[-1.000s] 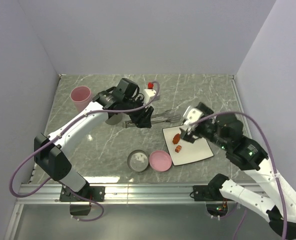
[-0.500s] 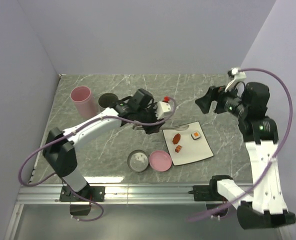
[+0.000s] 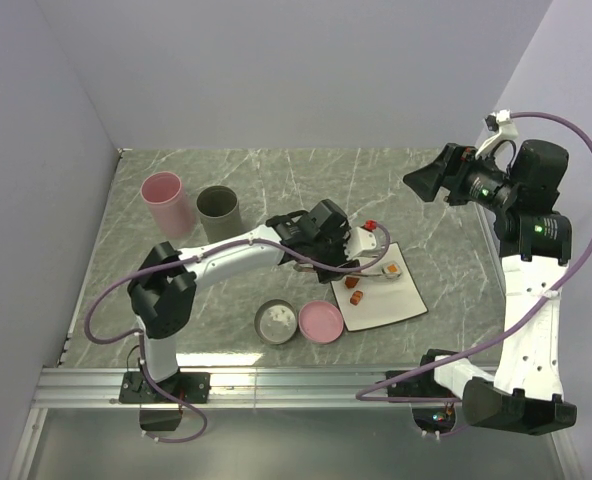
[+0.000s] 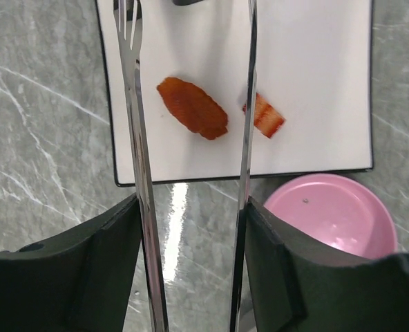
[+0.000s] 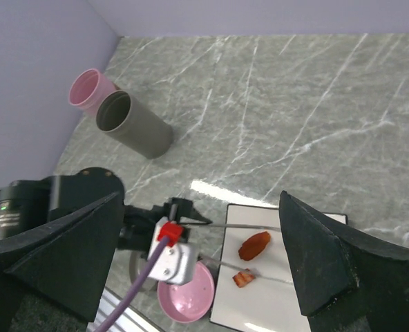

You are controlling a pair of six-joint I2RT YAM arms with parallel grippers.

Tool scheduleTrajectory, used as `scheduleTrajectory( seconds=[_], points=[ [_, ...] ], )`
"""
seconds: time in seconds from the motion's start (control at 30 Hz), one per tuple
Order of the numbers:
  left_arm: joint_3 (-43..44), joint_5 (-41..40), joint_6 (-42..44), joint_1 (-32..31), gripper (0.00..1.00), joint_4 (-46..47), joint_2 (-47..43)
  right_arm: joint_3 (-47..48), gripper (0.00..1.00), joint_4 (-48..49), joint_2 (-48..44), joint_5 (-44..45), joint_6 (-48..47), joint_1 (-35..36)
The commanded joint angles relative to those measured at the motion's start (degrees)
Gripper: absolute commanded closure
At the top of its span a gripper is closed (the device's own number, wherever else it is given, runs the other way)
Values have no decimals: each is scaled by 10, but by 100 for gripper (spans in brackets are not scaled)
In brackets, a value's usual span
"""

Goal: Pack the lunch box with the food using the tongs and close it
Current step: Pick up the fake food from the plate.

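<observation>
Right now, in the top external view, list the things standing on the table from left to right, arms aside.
Pink cup, grey cup, round metal container, pink round dish, white plate.

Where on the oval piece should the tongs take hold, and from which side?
Pinch the oval across its narrow middle, coming down from above. It lies flat on the plate, slanted between the arms of the tongs, so turn them slightly; keep one tip clear of the lump beside it.

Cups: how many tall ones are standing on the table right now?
2. A pink cup stands at the far left of the table, and a grey cup is next to it on its right. None appears hidden.
</observation>
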Motion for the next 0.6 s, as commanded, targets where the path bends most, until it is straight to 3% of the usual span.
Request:
scheduleTrajectory(
  seconds=[0.0, 0.57],
  points=[
    [33, -27, -5, -4, 38, 42, 9, 13, 0, 13, 0, -35, 12, -5],
    [82, -14, -10, -20, 41, 29, 79, 56, 0, 5, 15, -52, -1, -6]
  ],
)
